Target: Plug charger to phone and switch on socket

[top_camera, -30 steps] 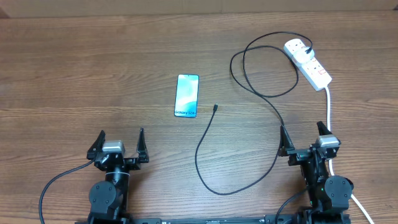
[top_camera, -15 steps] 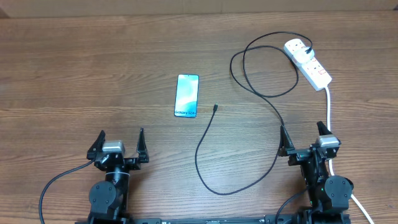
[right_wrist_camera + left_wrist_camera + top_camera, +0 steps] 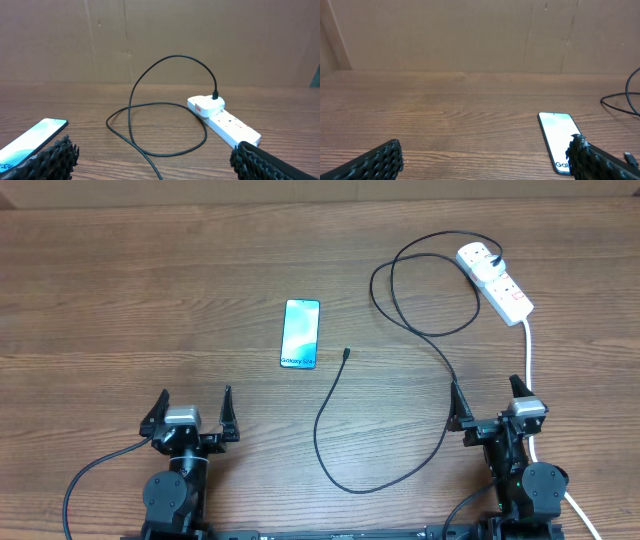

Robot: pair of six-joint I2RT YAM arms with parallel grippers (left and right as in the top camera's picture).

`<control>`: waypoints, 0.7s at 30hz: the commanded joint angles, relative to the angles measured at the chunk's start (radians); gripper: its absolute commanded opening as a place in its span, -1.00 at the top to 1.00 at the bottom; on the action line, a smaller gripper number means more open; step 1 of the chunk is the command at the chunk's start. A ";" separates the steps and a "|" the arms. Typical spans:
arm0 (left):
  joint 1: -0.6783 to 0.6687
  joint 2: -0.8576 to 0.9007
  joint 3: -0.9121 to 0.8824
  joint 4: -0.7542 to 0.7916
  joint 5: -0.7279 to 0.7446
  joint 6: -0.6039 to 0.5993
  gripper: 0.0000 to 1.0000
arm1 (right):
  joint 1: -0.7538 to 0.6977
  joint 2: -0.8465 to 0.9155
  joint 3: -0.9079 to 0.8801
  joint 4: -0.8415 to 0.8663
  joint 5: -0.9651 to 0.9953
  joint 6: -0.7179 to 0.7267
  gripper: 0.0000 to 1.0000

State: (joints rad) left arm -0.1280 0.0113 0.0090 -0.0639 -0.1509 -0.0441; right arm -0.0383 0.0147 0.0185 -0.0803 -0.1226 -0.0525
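Wood table (image 3: pixel 120 280) | phone (image 3: pixel 301 333) reads "Galaxy" | left gripper (image 3: pixel 195 393), right gripper (image 3: pixel 485 385) jaws apart, empty

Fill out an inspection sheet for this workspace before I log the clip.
Surface: wooden table, even wood grain.
Job's things: phone flat, screen up; charger not in the phone, its connector tip lying just right of it, apart; socket far right, switch state unreadable.
Clutter: nothing seen.
Grippers: left gripper and right gripper open, empty, at the near edge.
Cables: charger loops over the right side up to the socket; white cord runs toward the right arm.
Surroundings: cardboard wall behind the table.
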 commanded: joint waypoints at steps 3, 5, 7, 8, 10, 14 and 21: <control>0.007 -0.005 -0.004 0.000 0.006 0.022 -1.00 | -0.002 -0.011 -0.010 0.004 0.010 -0.002 -1.00; 0.007 -0.005 -0.004 0.000 0.006 0.022 -1.00 | -0.002 -0.011 -0.010 0.004 0.010 -0.002 -1.00; 0.007 -0.005 -0.004 0.000 0.006 0.022 -1.00 | -0.002 -0.011 -0.010 0.004 0.010 -0.002 -1.00; 0.007 -0.005 -0.004 0.000 0.006 0.022 -1.00 | -0.002 -0.011 -0.010 0.004 0.010 -0.002 -1.00; 0.007 -0.005 -0.004 0.000 0.006 0.022 -0.99 | -0.002 -0.011 -0.010 0.004 0.010 -0.002 -1.00; 0.007 -0.005 -0.004 0.000 0.006 0.022 -1.00 | -0.002 -0.011 -0.010 0.004 0.010 -0.002 -0.99; 0.007 -0.005 -0.004 0.001 -0.007 0.023 -0.99 | -0.002 -0.011 -0.010 0.004 0.010 -0.002 -1.00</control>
State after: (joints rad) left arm -0.1280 0.0113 0.0090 -0.0639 -0.1509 -0.0441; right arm -0.0387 0.0147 0.0185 -0.0803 -0.1226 -0.0521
